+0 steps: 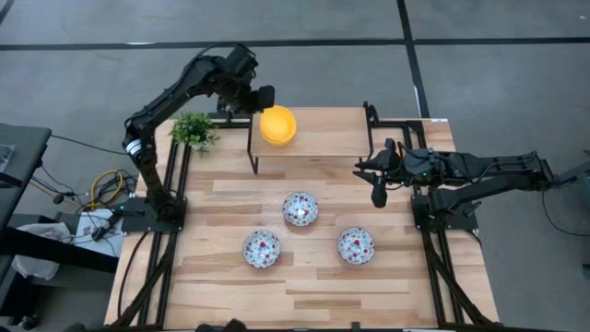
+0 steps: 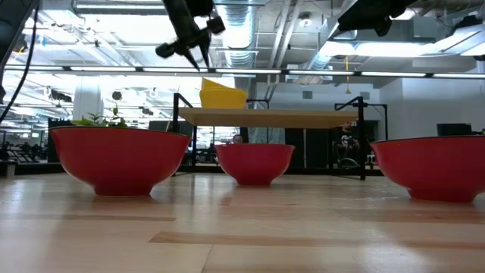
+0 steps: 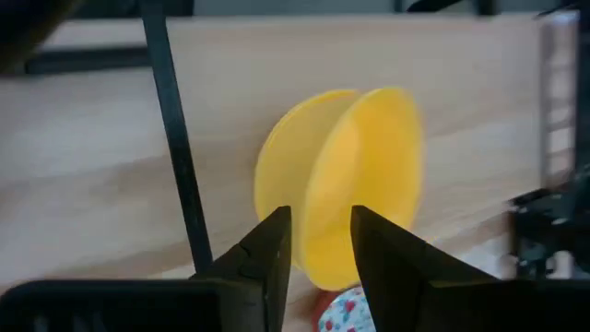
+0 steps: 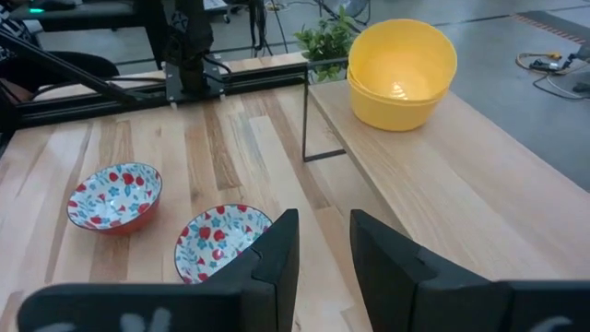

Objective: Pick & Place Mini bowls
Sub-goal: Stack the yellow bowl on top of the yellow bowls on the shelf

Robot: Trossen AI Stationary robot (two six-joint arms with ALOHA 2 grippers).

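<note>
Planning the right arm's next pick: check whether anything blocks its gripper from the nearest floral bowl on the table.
Nothing visible does. The right gripper hangs open above bare wood, and the nearest floral bowl sits apart from the other two. The raised shelf with the stacked yellow bowls lies off to the side, not between them.

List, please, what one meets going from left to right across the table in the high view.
Plant → left floral bowl → yellow bowls on the shelf → middle floral bowl → right floral bowl → right gripper.
</note>
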